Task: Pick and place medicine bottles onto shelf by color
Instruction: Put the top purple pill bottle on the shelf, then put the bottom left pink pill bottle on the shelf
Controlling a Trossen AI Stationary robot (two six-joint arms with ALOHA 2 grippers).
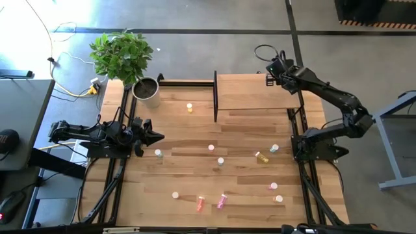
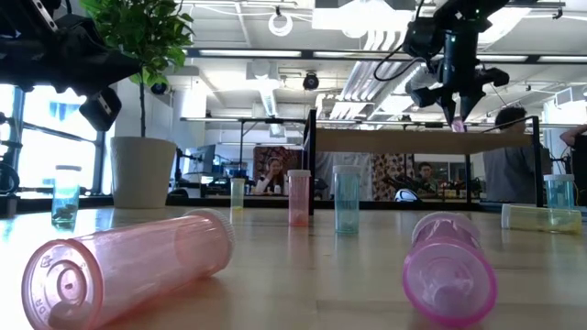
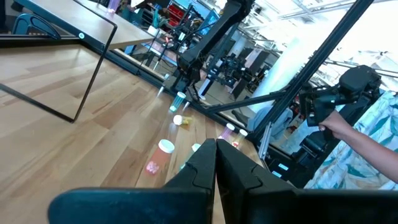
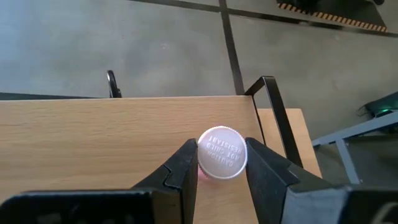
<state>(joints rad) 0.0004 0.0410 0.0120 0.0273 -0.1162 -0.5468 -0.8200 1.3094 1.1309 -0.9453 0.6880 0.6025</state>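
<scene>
The shelf is a light-wood board in a black frame at the table's far side. My right gripper is over the board's far right corner, shut on a pink bottle with a white cap. In the low view that gripper points down just above the board. My left gripper is shut and empty above the table's left side, fingers together. Several small bottles stand or lie on the table, among them a yellow one, a red-pink one lying down and a magenta one lying down. My right gripper pinches the pink bottle between its two fingers, on the sides just under the white cap. The fingers come from above, pointing down. The bottle stands upright, its lower end at the shelf board; whether it touches the board I cannot tell.
A grey pot with a green plant stands at the table's far left, beside the shelf's black frame. More bottles lie near the right edge and near edge. A person's hand shows beyond the table in the left wrist view.
</scene>
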